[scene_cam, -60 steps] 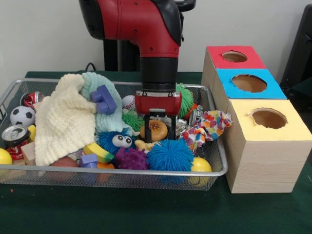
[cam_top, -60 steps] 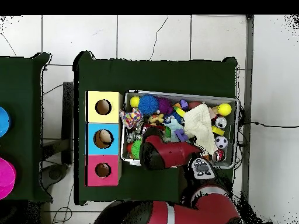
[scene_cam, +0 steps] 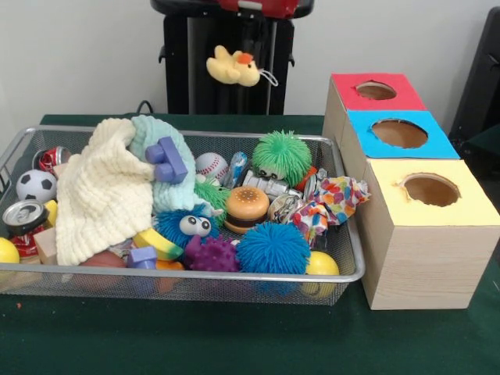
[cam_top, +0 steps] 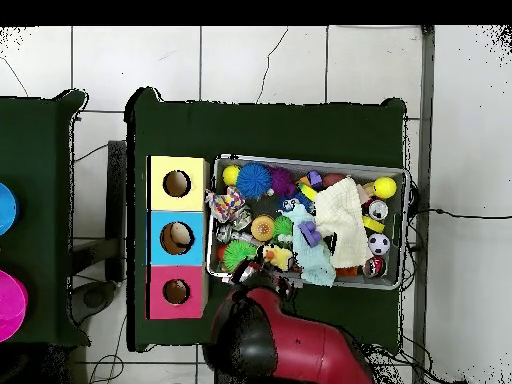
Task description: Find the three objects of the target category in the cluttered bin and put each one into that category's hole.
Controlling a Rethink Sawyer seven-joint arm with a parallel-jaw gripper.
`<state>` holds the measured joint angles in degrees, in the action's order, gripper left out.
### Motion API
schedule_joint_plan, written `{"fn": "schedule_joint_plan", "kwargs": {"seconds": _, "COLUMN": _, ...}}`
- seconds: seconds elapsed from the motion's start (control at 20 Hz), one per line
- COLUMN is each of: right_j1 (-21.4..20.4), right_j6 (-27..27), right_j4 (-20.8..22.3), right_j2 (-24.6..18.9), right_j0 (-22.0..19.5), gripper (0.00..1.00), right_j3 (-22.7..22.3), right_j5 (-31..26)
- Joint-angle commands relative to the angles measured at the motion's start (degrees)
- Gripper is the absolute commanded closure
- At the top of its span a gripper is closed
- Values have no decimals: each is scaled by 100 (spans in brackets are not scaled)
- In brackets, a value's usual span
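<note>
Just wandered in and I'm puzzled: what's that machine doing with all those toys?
The robot's claw holds a small yellow-orange toy figure in the air above the wire bin of mixed toys. Beside the bin stands a wooden box with three holes. The toy has not yet reached the red-ringed hole.

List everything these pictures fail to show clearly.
- Gripper: in the front view its dark fingers blend into the black stand behind. Overhead, the arm covers it. Its hold on the yellow figure is unclear.
- Bin: anything under the cream cloth is hidden in both views.
- Red hole: only part of its inside shows in either view.
</note>
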<state>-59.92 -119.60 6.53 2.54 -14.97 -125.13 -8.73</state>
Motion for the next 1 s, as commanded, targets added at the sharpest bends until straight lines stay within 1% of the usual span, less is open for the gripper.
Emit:
{"fn": "schedule_joint_plan", "kwargs": {"seconds": 0.05, "right_j1": 51, "right_j6": -1514, "right_j4": -701, "right_j2": -614, "right_j0": 328, "gripper": 100, "right_j3": -1204, "right_j5": -22}}
{"fn": "schedule_joint_plan", "kwargs": {"seconds": 0.25, "right_j1": 270, "right_j6": -1724, "right_j4": -943, "right_j2": -315, "right_j0": 789, "gripper": 100, "right_j3": -1426, "right_j5": 428}}
{"fn": "schedule_joint_plan", "kwargs": {"seconds": 0.45, "right_j1": 413, "right_j6": -1841, "right_j4": -1202, "right_j2": -144, "right_j0": 1189, "gripper": 100, "right_j3": -1587, "right_j5": 757}}
{"fn": "schedule_joint_plan", "kwargs": {"seconds": 0.5, "right_j1": 400, "right_j6": -1847, "right_j4": -1287, "right_j2": -134, "right_j0": 1254, "gripper": 100, "right_j3": -1584, "right_j5": 741}}
{"fn": "schedule_joint_plan", "kwargs": {"seconds": 0.55, "right_j1": 428, "right_j6": -1895, "right_j4": -1364, "right_j2": -252, "right_j0": 1207, "gripper": 100, "right_j3": -1695, "right_j5": 860}}
{"fn": "schedule_joint_plan", "kwargs": {"seconds": 0.75, "right_j1": 541, "right_j6": -1849, "right_j4": -1649, "right_j2": -126, "right_j0": 1435, "gripper": 100, "right_j3": -1635, "right_j5": 945}}
{"fn": "schedule_joint_plan", "kwargs": {"seconds": 0.9, "right_j1": 523, "right_j6": -1870, "right_j4": -1966, "right_j2": -19, "right_j0": 1755, "gripper": 100, "right_j3": -1610, "right_j5": 893}}
{"fn": "schedule_joint_plan", "kwargs": {"seconds": 0.95, "right_j1": 524, "right_j6": -1923, "right_j4": -2061, "right_j2": -32, "right_j0": 1830, "gripper": 100, "right_j3": -1664, "right_j5": 936}}
{"fn": "schedule_joint_plan", "kwargs": {"seconds": 1.0, "right_j1": 569, "right_j6": -2015, "right_j4": -2191, "right_j2": -21, "right_j0": 2012, "gripper": 100, "right_j3": -1682, "right_j5": 989}}
